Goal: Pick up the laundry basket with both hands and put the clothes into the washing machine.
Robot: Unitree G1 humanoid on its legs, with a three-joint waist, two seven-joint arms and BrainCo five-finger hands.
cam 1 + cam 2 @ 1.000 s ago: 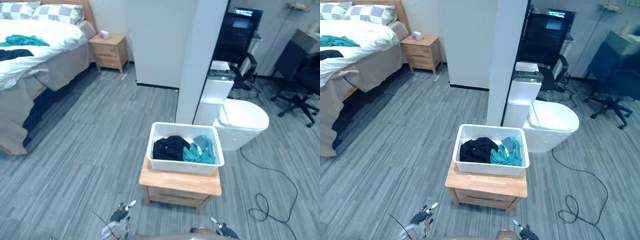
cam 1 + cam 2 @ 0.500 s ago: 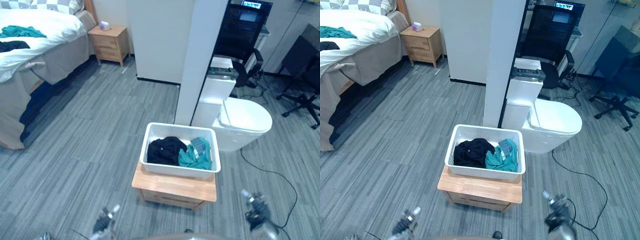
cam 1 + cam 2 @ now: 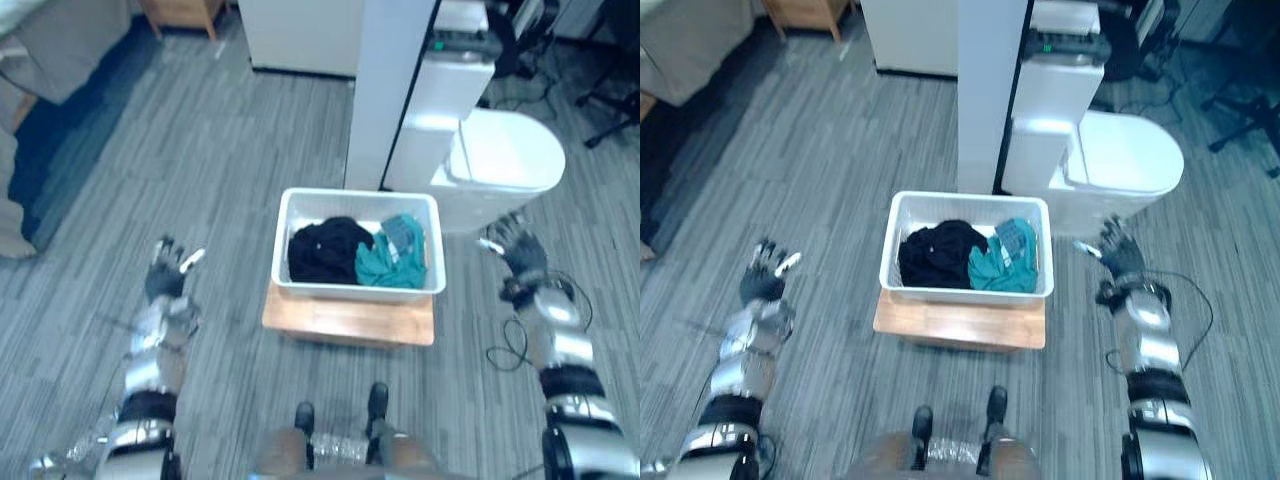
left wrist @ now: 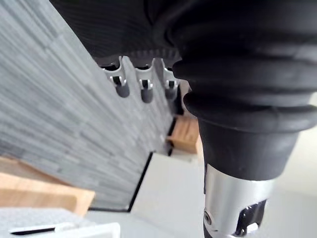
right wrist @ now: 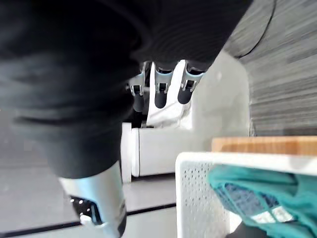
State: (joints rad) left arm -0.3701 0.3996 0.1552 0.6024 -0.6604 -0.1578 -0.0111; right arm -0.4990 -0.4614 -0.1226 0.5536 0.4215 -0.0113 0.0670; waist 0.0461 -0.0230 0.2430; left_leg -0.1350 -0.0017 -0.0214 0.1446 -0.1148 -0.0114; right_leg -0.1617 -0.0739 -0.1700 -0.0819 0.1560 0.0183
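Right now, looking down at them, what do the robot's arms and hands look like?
Both arms are silver-grey metal segments with dark bands. The left robot hand and right robot hand have a dark ribbed cover over back and wrist, and silver fingers with dark tips.

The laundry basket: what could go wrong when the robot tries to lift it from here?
1. The left hand stands farther from the laundry basket than the right hand. If they meet it unevenly, it may slide on the wooden stand, which is barely wider.
2. A tilted lift could spill the teal garment piled near the right wall.
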